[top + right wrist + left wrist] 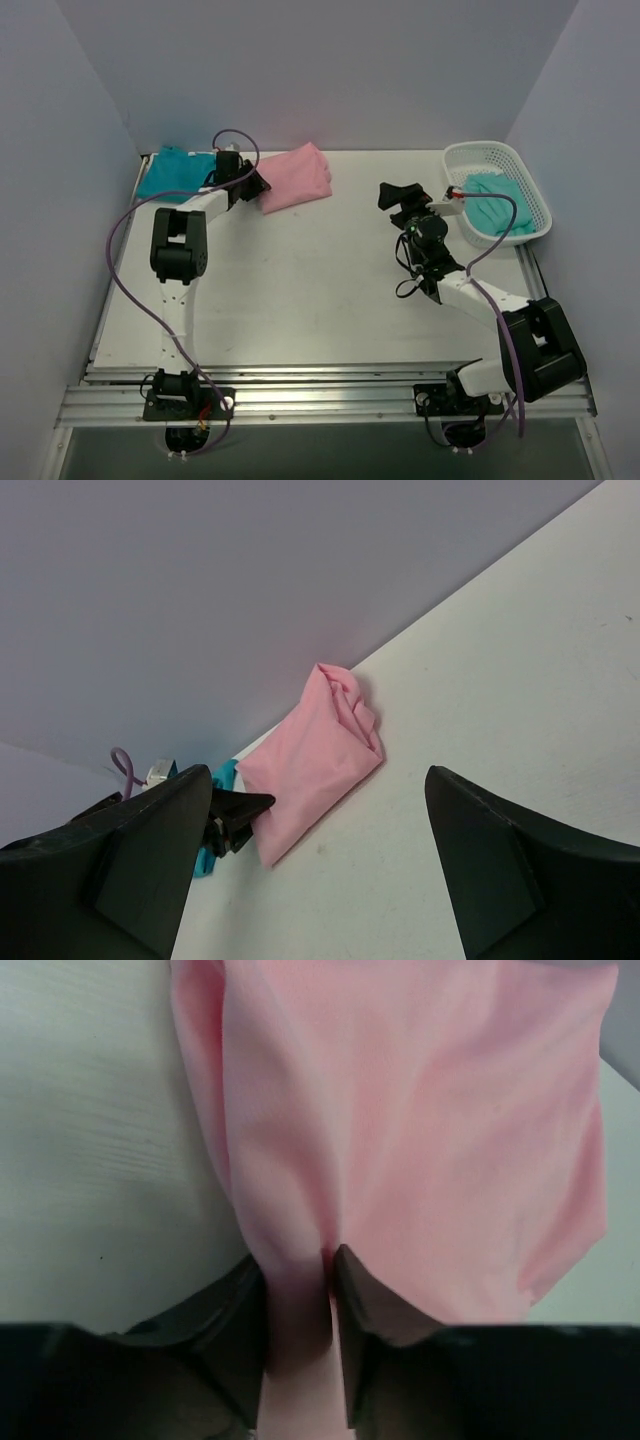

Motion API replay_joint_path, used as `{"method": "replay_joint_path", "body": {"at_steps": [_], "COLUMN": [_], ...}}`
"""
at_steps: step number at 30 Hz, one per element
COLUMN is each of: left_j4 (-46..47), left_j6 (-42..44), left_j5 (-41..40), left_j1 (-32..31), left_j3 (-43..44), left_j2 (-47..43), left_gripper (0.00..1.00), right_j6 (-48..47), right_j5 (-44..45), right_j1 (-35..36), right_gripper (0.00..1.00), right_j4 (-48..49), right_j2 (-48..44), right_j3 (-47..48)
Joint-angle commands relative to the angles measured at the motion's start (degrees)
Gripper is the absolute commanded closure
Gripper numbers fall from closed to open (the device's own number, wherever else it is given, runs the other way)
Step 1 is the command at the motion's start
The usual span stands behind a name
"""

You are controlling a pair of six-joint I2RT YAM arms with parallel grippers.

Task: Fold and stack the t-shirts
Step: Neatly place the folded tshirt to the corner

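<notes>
Counter (320,290): white and flat, closed in by pale walls (330,70) on three sides.
Left pincer (298,1260): narrow. Its two dark fingers (385,1310) press on a raised fold of the pink t-shirt (420,1110), and you see the cloth fill the gap between them.
Left pincer, place: over the far left part of the counter, at the near left end of the pink t-shirt.
Right pincer (318,780): wide, with nothing between its fingers. It hangs above the counter, just left of the basket (478,148), apart from all cloth.
Pink t-shirt, look: light pink and soft, folded to a thick packet with gentle wrinkles. It lies flat near the back wall, a little left of the middle.
Pink t-shirt, direction: its long axis goes oblique, from the near left, where your left pincer grips it, to the far right.
Deep teal t-shirt (175,172): in the far left corner, left of the pink one. The left arm hides part of it, so you cannot tell if the two touch. What shows is stretched along the back wall.
Mint-teal t-shirt (492,210): crumpled inside the white mesh basket at the far right. Its direction you cannot tell.
</notes>
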Motion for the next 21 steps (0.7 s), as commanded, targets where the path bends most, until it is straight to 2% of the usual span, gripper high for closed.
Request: {"method": "replay_joint_path", "body": {"at_steps": [1, 2, 6, 10, 17, 21], "left_j4": [-4.2, -5.0, -5.5, -5.9, -11.9, -19.8], "left_j6": [0.2, 0.1, -0.2, -0.1, 4.6, 8.0], "left_j5": [-1.2, -1.5, -2.0, -2.7, -2.4, -2.6], "left_j1": [0.0, 0.1, 0.0, 0.0, 0.0, 0.1], "left_j3": [3.1, 3.7, 4.6, 5.4, 15.0, 25.1], "left_j2": [2.7, 3.1, 3.6, 3.9, 6.2, 9.3], "left_gripper": [0.66, 0.73, 0.77, 0.97, 0.98, 0.98], "right_j6": [-0.4, -0.5, -0.4, -0.2, 0.2, 0.8], "right_j5": [1.1, 1.1, 1.2, 1.1, 0.6, -0.1], "right_j1": [-0.8, -1.0, -1.4, -1.8, -2.6, -3.4], "right_gripper": [0.16, 0.16, 0.16, 0.16, 0.16, 0.17], "right_j4": [1.5, 1.4, 1.1, 1.0, 1.1, 1.5], "right_j2": [-2.7, -3.0, -4.3, -4.5, -5.4, -6.3], "right_j3": [-0.9, -1.1, -1.5, -1.7, -2.2, -2.8]}}
